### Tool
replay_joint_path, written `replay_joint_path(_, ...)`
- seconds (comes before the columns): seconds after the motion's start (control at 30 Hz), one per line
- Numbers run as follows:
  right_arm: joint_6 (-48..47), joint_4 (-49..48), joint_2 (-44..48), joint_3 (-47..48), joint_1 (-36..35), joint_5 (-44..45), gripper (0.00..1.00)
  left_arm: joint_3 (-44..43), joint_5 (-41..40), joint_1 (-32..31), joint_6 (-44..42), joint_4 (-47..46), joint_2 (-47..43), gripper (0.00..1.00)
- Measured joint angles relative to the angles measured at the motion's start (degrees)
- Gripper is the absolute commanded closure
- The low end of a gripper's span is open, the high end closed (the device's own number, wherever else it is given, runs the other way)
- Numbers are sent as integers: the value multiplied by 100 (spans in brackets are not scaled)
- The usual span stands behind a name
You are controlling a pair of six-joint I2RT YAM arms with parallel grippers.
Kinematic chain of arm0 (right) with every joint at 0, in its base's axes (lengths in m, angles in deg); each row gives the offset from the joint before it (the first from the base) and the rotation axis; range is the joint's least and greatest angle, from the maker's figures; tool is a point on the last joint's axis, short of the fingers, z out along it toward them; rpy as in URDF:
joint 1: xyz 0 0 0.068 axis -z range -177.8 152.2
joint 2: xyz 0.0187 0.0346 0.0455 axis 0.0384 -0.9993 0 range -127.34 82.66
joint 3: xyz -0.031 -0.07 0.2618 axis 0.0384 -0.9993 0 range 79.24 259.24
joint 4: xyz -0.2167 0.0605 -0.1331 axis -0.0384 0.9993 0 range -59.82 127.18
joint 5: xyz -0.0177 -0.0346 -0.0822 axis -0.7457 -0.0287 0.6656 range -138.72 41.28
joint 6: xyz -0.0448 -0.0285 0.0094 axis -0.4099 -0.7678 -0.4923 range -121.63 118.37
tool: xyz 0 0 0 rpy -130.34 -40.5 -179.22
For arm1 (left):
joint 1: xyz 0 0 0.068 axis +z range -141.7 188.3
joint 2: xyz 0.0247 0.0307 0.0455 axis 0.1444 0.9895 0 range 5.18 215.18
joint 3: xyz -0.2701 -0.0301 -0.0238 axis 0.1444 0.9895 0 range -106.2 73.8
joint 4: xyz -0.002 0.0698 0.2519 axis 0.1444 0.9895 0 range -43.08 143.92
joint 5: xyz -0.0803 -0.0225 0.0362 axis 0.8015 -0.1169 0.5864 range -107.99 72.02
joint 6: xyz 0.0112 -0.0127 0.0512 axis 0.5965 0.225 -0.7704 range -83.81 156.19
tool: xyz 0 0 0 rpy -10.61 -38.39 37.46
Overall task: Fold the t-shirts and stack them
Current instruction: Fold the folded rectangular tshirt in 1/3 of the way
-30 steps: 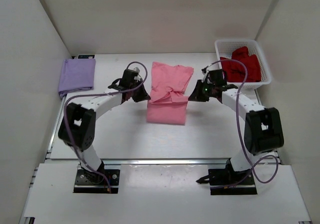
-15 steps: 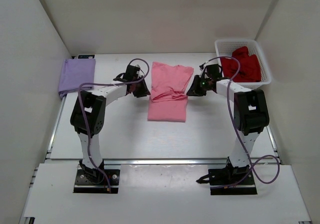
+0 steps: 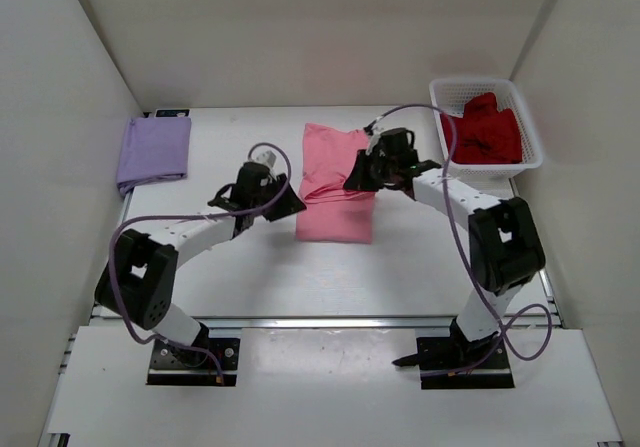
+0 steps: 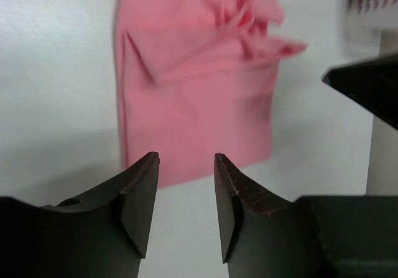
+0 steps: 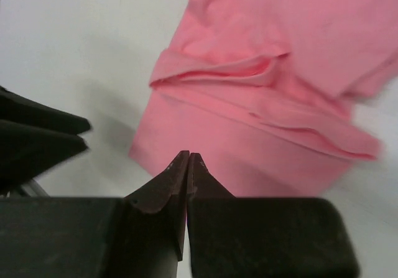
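pink shirt (image 3: 335, 182) lies at centre frame on the table (image 3: 250, 277), partly folded, with a bunched ridge across its middle. left gripper (image 4: 185, 166) sits just beside the shirt's lower-left edge, jaws apart, nothing between them: released. right gripper (image 5: 188, 157) is over the shirt's right side near the ridge, fingertips pressed together with no cloth seen between them: clenched, empty. whether it touches the cloth cannot be told. lavender shirt (image 3: 153, 152) lies folded at upper left, well apart from both arms. red shirt (image 3: 482, 132) is heaped in the basket (image 3: 487, 82) at upper right.
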Motion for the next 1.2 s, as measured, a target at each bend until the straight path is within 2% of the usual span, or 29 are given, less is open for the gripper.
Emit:
replay_joint_path(0.17,-4,-66,-883,35,-592,-17,100,614,136,-407,256,-317,501,51)
replay_joint_path(0.37,-61,105,-1637,271,-658,109,100,780,160,-457,446,-741,955,53)
replay_joint_path(0.67,-46,-111,-2236,1285,-199,308,100,1213,343,-358,686,-1416,876,55)
replay_joint_path(0.8,24,-70,-2804,2496,118,282,100,1314,354,-369,704,-1270,658,53)
replay_joint_path(0.9,-20,-33,-2671,2767,267,304,100,1314,354,-356,691,-1058,348,51)
replay_joint_path(1.0,9,-203,-1917,2035,286,269,100,1355,376,-232,643,-970,-57,49)
replay_joint_path(1.13,282,-706,-297,-81,267,-28,100,1482,409,179,568,-951,-289,50)
replay_joint_path(1.2,470,-964,358,-1137,245,-188,91,1537,398,328,533,-859,-166,48)
